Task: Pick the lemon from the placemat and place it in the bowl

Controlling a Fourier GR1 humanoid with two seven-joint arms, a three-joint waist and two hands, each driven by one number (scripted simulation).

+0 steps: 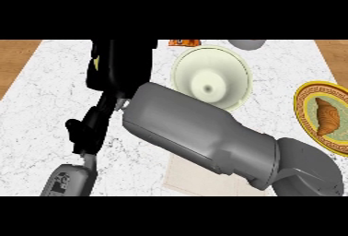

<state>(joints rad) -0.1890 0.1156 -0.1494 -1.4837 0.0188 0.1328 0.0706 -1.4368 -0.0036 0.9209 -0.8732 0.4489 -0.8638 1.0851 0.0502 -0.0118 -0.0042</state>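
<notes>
Bulky smooth grey forearm [204,133] (rounded casing, glossy), black hand [119,62], second grey forearm [68,179] with dark markings

Head view: looks steeply down on the worktop [54,92] (very near the right forearm [197,133]).
Shared views: none.

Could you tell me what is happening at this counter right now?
The robot's right forearm stretches across the counter, its black right hand raised left of the pale bowl. A sliver of yellow shows in that hand, probably the lemon. The bowl looks empty. The placemat lies mostly under the arm, and a croissant sits on a gold-rimmed plate at the right.
</notes>
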